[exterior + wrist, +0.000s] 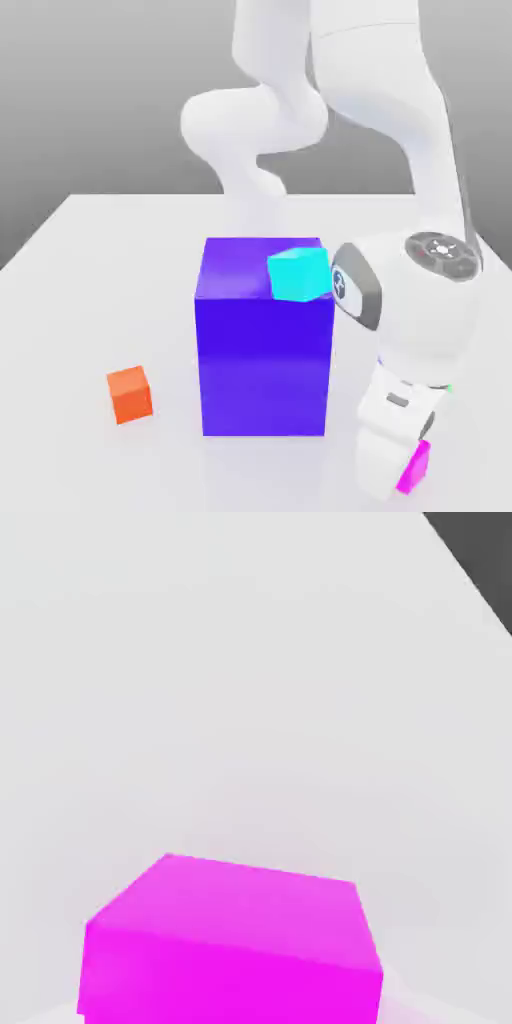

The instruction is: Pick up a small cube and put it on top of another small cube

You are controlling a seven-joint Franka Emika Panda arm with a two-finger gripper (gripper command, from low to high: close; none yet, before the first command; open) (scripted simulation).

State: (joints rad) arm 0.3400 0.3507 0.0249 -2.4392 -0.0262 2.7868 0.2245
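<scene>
Exterior view shows my arm bent low over the white tabletop [90,240], with my jaws [405,470] down beside the magenta cube [415,466] at the near right corner. They read as pinching that cube, which is tilted, already lifted off the tabletop. So I judge the grasp and the lift as made; the carry and the placing are left. Candidate bases are the orange cube [130,393], resting apart on the exterior view's left, and the cyan cube [298,274], perched on the tall blue block [264,340]. Everything is flat-coloured, sharp-edged and matte; the tabletop looks smooth, faintly glossy.
</scene>
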